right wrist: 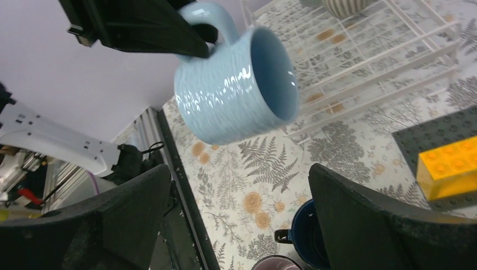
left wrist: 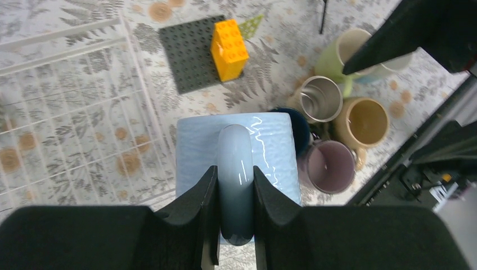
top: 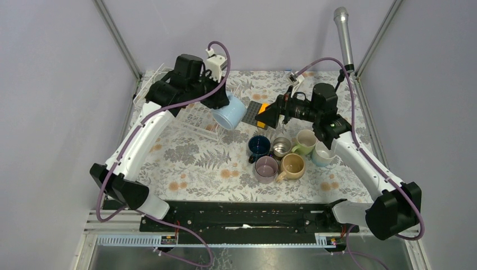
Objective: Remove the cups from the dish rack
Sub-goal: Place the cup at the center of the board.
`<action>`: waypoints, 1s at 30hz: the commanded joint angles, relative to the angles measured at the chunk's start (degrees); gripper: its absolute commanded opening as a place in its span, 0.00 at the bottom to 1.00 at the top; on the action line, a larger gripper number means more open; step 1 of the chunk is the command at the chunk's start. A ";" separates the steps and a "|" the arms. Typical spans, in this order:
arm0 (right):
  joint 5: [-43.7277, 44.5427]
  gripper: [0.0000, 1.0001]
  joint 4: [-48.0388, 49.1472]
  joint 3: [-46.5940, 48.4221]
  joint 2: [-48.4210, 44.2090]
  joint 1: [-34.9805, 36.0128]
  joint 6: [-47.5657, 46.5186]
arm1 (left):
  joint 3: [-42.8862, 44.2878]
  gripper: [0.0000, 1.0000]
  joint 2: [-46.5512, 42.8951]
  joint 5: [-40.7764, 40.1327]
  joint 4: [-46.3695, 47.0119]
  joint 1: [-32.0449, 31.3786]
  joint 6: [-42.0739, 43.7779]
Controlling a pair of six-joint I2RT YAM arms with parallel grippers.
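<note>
A light blue cup point(left wrist: 270, 146) hangs tilted in the air, just right of the white wire dish rack point(left wrist: 73, 112). My left gripper point(left wrist: 235, 174) is shut on its handle. From the right wrist view the same cup point(right wrist: 236, 84) shows its mouth facing right, above the flowered tablecloth. A ribbed grey-white cup point(right wrist: 343, 5) stands in the dish rack point(right wrist: 360, 62). My right gripper point(right wrist: 239, 171) is open and empty, hovering beside the blue cup point(top: 229, 114). Navy point(top: 259, 145), steel point(top: 281, 147), pale green point(top: 305, 140), mauve point(top: 266, 167) and tan point(top: 292, 165) cups stand grouped on the table.
A dark grey studded plate point(left wrist: 188, 56) carrying a yellow block point(left wrist: 229, 48) lies between the rack and the cup group. A whitish cup point(top: 323, 154) sits under the right arm. A grey cylinder point(top: 343, 36) stands at the back right corner post.
</note>
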 commanded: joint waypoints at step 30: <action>-22.34 1.00 24.63 -2.25 3.80 -0.59 17.04 | -2.68 0.00 -6.76 15.83 9.25 -6.84 0.79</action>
